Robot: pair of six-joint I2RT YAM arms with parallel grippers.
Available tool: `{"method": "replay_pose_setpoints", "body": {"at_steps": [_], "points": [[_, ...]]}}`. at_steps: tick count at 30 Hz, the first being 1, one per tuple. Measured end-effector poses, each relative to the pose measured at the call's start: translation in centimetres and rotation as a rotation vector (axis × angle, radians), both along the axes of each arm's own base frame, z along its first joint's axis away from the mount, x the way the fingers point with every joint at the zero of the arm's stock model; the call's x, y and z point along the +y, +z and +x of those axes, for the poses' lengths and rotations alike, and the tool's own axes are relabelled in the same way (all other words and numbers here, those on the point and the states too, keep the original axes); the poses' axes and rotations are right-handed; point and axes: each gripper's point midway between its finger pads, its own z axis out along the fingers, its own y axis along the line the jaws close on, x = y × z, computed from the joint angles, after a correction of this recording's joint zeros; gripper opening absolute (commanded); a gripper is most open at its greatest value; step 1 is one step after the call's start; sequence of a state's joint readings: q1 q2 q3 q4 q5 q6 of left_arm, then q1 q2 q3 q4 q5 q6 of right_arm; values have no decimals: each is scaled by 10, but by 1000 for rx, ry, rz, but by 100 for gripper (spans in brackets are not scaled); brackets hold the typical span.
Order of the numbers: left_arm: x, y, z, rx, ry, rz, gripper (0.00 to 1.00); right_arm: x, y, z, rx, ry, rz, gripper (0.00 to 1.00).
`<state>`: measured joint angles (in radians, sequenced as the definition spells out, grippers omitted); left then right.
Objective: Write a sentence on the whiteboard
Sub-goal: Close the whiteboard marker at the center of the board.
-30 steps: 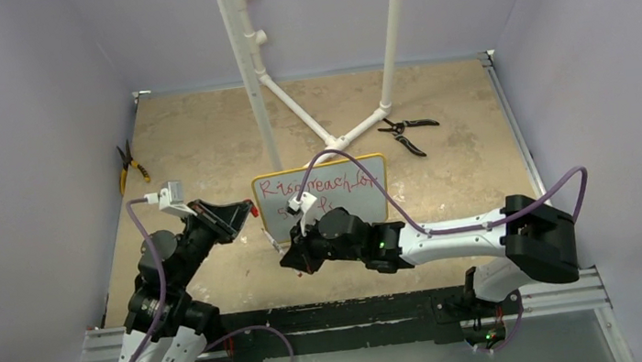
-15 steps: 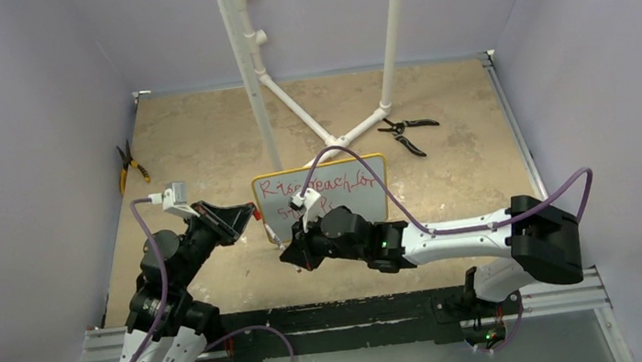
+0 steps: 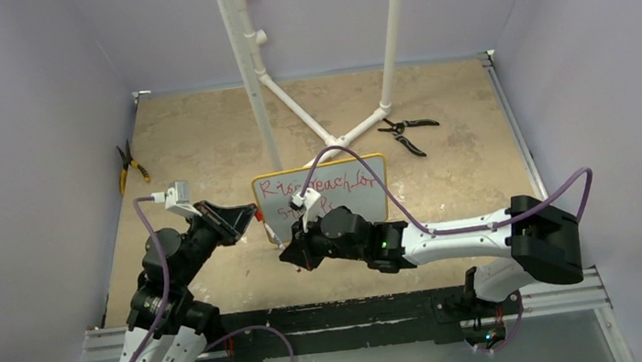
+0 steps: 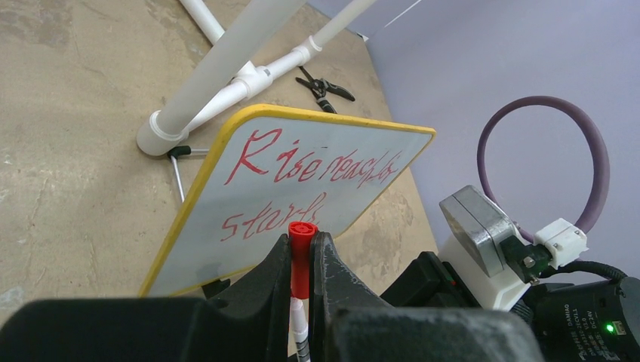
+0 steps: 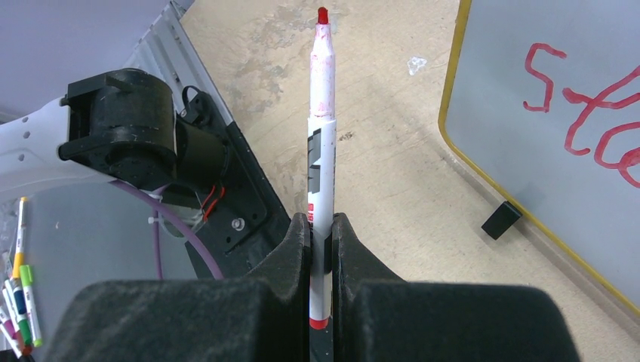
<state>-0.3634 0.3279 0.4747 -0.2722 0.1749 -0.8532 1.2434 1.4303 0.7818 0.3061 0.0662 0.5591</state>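
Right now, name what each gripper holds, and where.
The right gripper pinches the marker low on its barrel; the left gripper clamps the red cap by its sides.

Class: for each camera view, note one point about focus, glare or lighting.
Top external: flat, even light, no hard shadows; the sentence on the whiteboard is too small to read fully. Left wrist: sentence sharp, no glare; left fingers dark, little detail. Right wrist: marker crisp; right fingers softer.
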Motion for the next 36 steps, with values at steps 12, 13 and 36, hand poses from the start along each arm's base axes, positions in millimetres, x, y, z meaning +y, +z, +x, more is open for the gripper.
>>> {"method": "replay_pose_setpoints", "body": {"at_steps": [12, 13, 36], "points": [[0, -8, 0, 19, -1, 7, 0, 0, 0, 1, -3, -3, 0, 0], [0, -8, 0, 19, -1, 7, 0, 0, 0, 1, -3, -3, 0, 0], [0, -8, 0, 20, -1, 6, 0, 1, 2, 0, -6, 0, 7, 0]]}}
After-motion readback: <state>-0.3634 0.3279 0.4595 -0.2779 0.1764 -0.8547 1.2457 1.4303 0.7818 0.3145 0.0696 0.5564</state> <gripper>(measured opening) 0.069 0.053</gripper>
